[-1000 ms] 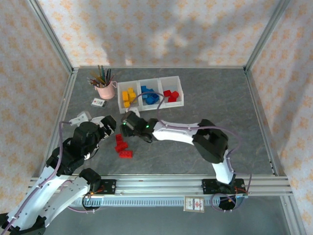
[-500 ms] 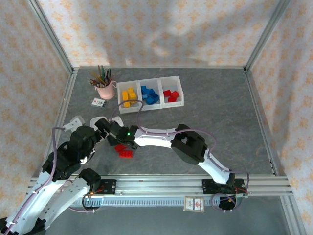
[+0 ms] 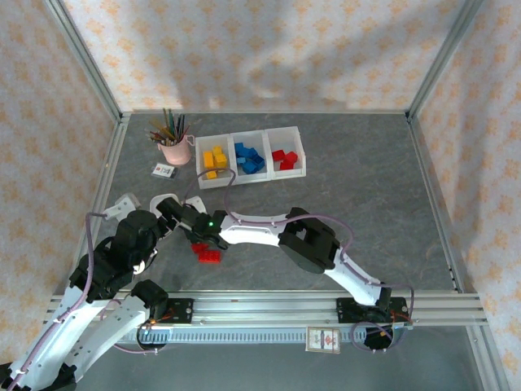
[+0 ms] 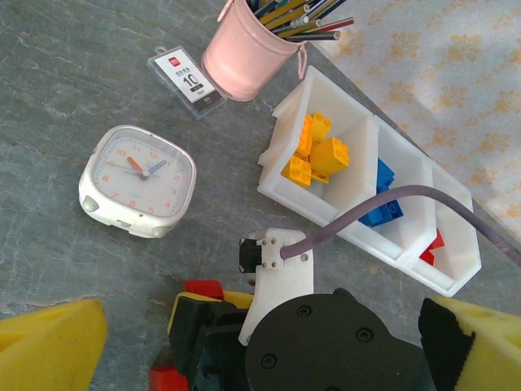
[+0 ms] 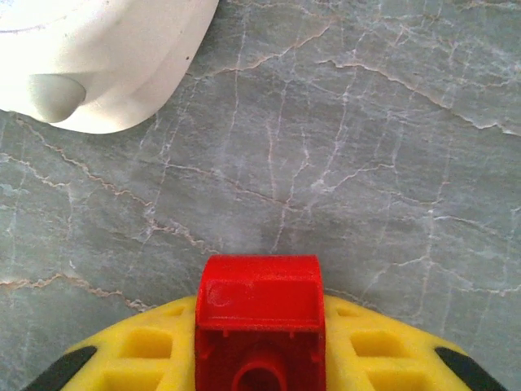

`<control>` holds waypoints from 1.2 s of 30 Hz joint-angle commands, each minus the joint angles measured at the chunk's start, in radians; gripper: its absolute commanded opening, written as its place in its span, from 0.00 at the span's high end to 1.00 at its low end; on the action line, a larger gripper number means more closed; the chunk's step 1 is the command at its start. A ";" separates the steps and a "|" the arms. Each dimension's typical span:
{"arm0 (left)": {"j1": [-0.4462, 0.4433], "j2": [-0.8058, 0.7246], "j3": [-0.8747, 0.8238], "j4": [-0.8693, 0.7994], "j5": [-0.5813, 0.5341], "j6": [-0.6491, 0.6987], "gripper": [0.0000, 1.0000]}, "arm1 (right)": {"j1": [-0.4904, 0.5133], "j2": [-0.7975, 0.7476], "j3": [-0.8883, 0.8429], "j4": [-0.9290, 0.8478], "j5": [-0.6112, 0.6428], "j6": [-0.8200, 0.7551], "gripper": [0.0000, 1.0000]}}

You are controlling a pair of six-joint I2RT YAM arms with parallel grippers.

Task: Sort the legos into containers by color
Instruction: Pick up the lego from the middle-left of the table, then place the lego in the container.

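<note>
My right gripper [image 5: 260,330] is shut on a red lego [image 5: 260,305], held just above the grey table between its yellow fingers [image 5: 138,350]. From above, that gripper [image 3: 196,235] sits at the left front, next to two more red legos [image 3: 209,255] on the table. My left gripper [image 3: 172,213] hovers just left of it, and in its own wrist view the left gripper [image 4: 264,346] is open, its yellow pads wide apart above the right wrist. The containers [image 3: 230,156] hold yellow legos [image 4: 319,155], blue legos [image 4: 381,208] and red legos [image 3: 283,158].
A white alarm clock [image 4: 138,181] lies just beyond the grippers, its corner also in the right wrist view [image 5: 98,57]. A pink cup of pencils [image 3: 173,145] and a small tag [image 3: 164,171] stand left of the tray. Metal frame posts edge the table.
The right arm moved down and a little left to the red legos, and its gripper now holds one. The left arm drew back a little.
</note>
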 commanded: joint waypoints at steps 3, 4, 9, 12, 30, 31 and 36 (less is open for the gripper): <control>0.011 -0.002 0.009 0.005 -0.005 0.008 0.01 | -0.011 -0.087 -0.016 -0.005 0.040 0.007 0.75; 0.011 0.003 0.013 0.013 -0.003 0.013 0.01 | -0.018 -0.114 -0.038 0.006 0.038 0.011 0.75; 0.010 0.033 0.021 0.080 0.038 0.047 0.01 | -0.075 -0.280 -0.198 0.087 0.011 0.035 0.75; 0.010 0.052 0.001 0.145 0.077 0.064 0.01 | -0.126 -0.378 -0.290 0.107 0.022 0.044 0.75; 0.011 0.361 -0.044 0.594 0.321 0.228 0.00 | -0.595 -0.470 -0.354 0.143 0.068 -0.065 0.74; 0.010 0.376 -0.041 0.603 0.321 0.232 0.01 | -0.609 -0.448 -0.333 0.146 0.074 -0.072 0.74; 0.010 0.409 -0.037 0.627 0.307 0.242 0.01 | -0.660 -0.337 -0.236 0.137 0.059 -0.084 0.73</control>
